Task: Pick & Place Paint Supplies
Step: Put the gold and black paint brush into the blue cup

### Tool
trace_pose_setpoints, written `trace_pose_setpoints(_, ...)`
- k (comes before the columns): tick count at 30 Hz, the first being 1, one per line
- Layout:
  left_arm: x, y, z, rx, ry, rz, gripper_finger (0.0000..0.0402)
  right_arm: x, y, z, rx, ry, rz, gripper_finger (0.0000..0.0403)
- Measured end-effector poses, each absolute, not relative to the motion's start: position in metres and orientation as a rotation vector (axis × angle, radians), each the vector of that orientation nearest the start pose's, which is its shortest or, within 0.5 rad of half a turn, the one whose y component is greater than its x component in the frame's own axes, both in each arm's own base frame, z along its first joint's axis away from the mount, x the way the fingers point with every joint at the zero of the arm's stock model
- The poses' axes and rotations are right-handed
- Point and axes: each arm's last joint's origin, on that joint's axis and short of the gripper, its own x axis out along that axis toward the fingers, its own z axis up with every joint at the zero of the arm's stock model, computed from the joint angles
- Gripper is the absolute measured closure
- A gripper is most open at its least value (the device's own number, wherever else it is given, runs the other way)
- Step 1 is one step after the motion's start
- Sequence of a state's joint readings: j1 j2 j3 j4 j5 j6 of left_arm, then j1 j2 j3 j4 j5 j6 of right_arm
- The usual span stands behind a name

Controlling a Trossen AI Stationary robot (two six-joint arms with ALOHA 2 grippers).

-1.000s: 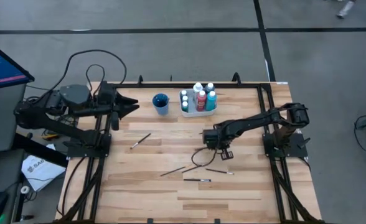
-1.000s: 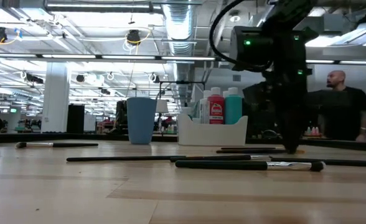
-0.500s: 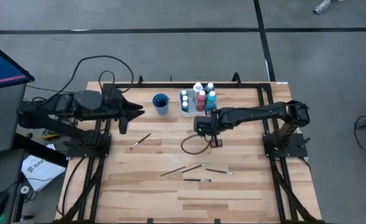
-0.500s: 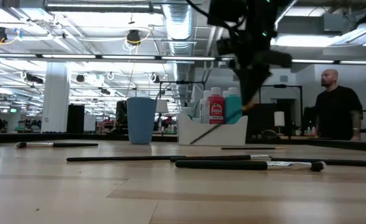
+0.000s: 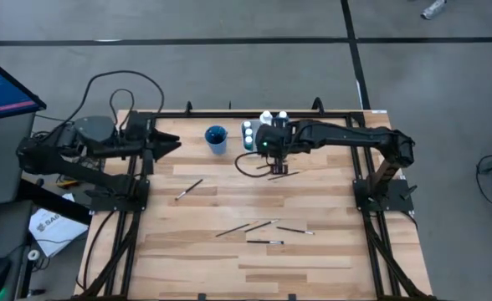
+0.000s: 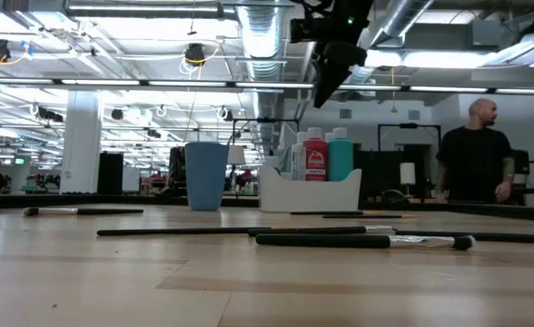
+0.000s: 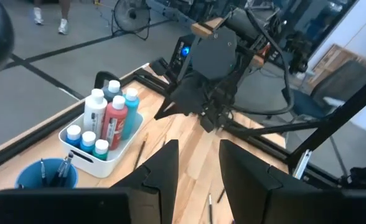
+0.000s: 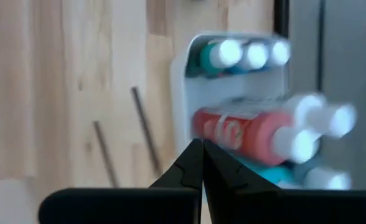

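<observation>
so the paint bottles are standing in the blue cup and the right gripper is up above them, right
Not quite. The paint bottles stand in the white tray, not in the blue cup, which sits beside the tray and holds brushes; the left wrist view shows it. The rest holds: the right gripper is up above the bottles.

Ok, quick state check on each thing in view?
Right end effector: shut, empty, over the white tray.
Left end effector: parted, empty, at the table's left edge.
Paint bottles: upright in the tray.
Blue cup: upright, brushes inside.
Loose paintbrushes: lying flat on the table.
</observation>
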State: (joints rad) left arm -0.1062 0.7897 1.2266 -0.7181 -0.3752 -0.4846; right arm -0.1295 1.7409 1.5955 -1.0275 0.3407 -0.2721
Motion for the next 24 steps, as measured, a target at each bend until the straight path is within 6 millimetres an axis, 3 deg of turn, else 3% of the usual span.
trace_pose_setpoints(3, 0.124, -0.003, 0.422, -0.426, 0.207, 0.331, 0.0294, 0.338, -0.053, 0.298, -0.229, 1.3, -0.322, 0.0402)
trace_pose_setpoints(7, 0.145, -0.005, 0.407, -0.406, 0.274, 0.353, 0.0294, 0.321, -0.048, 0.294, -0.028, 1.444, -0.405, 0.0396)
trace_pose_setpoints(15, 0.238, -0.01, 0.334, -0.255, 0.506, 0.418, 0.0294, 0.29, -0.024, 0.302, 0.148, 1.308, -0.528, 0.0346)
trace_pose_setpoints(19, 0.269, -0.009, 0.3, -0.242, 0.649, 0.413, 0.0294, 0.265, -0.027, 0.279, 0.159, 1.274, -0.539, 0.0313)
trace_pose_setpoints(24, 0.278, -0.013, 0.288, -0.292, 0.709, 0.343, 0.0294, 0.239, -0.049, 0.238, 0.206, 1.153, -0.564, 0.0288)
